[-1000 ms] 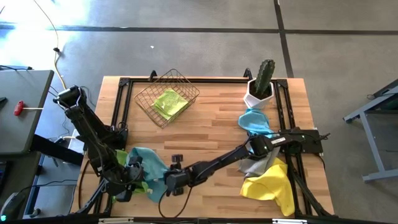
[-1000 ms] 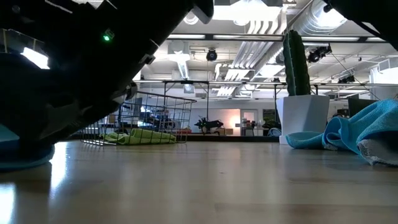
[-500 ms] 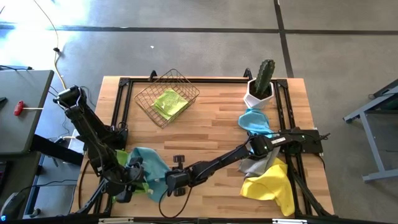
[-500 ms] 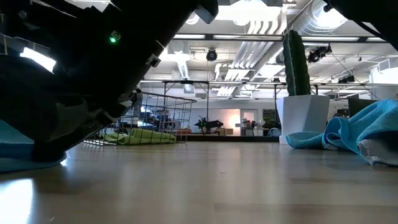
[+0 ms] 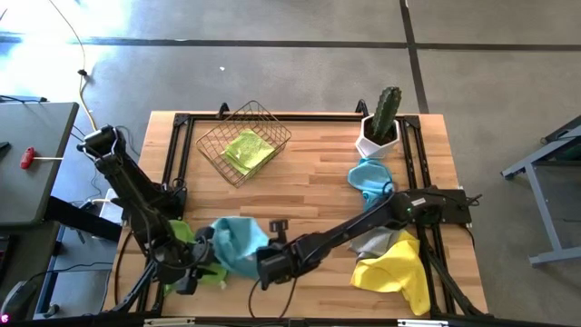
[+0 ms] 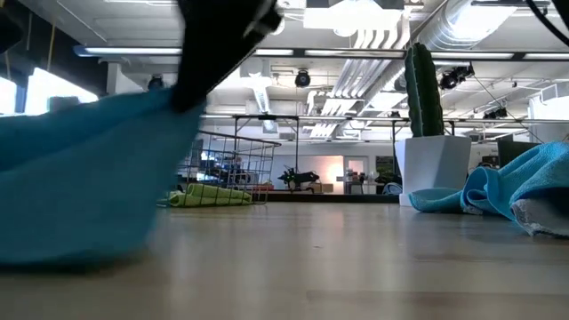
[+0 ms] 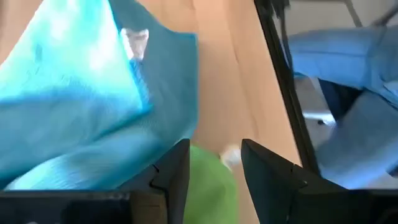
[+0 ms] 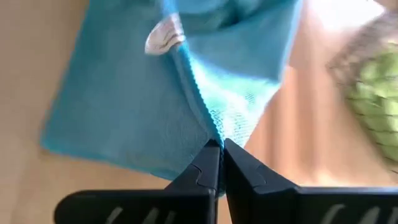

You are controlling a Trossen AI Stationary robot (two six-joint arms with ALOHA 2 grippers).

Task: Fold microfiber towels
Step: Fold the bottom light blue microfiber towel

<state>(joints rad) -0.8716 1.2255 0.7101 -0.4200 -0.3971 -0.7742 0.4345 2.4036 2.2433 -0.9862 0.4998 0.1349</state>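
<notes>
- The right end effector (image 8: 221, 149) is clenched on an edge of the light blue towel (image 5: 238, 243), lifted at the table's (image 5: 318, 173) front left.
- The left end effector (image 7: 214, 165) sits parted beside it over a lime green towel (image 7: 211, 193), grasping nothing visible.
- Risk: the thin pinch could slip, dropping the fold crooked.
- The towel's white tag (image 8: 163, 28) is unreadable.
</notes>
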